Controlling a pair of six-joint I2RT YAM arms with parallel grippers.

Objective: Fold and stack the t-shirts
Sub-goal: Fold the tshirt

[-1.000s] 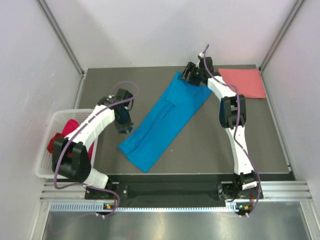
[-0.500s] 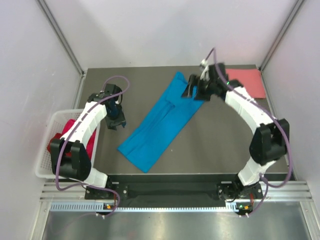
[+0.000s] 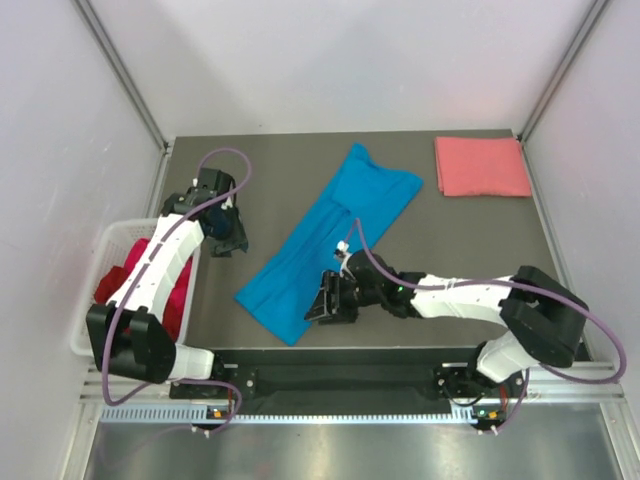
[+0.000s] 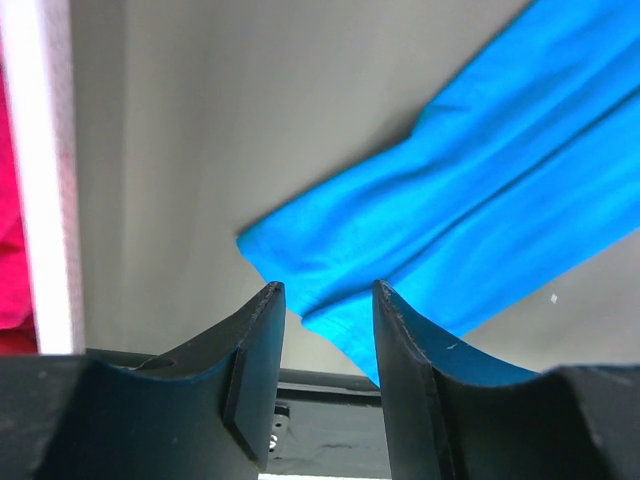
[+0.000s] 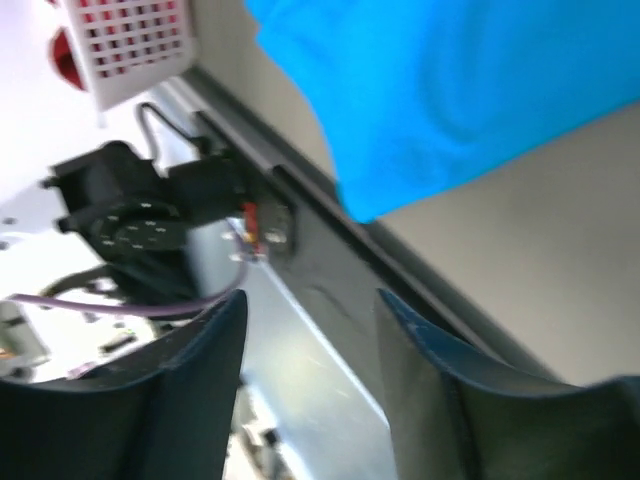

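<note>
blue soft cloth t-shirt [image 3: 335,235], folded into a long strip, lies on the grey desk [image 3: 450,260]; its near end sits just ahead of the right hand [image 3: 325,303], long axis running away beyond it. left hand [image 3: 232,240] stands farther off. both hands released, empty.

We find one t-shirt [image 3: 330,245] lying slantwise across the middle of the desk [image 3: 450,230], and a folded t-shirt [image 3: 482,167] in the far right corner, well apart from it. A basket [image 3: 112,240] at the desk's left edge holds more t-shirts [image 3: 120,285]. The left gripper [image 3: 230,242] is between basket and slanting t-shirt, the right gripper [image 3: 320,308] at that t-shirt's near end.
</note>
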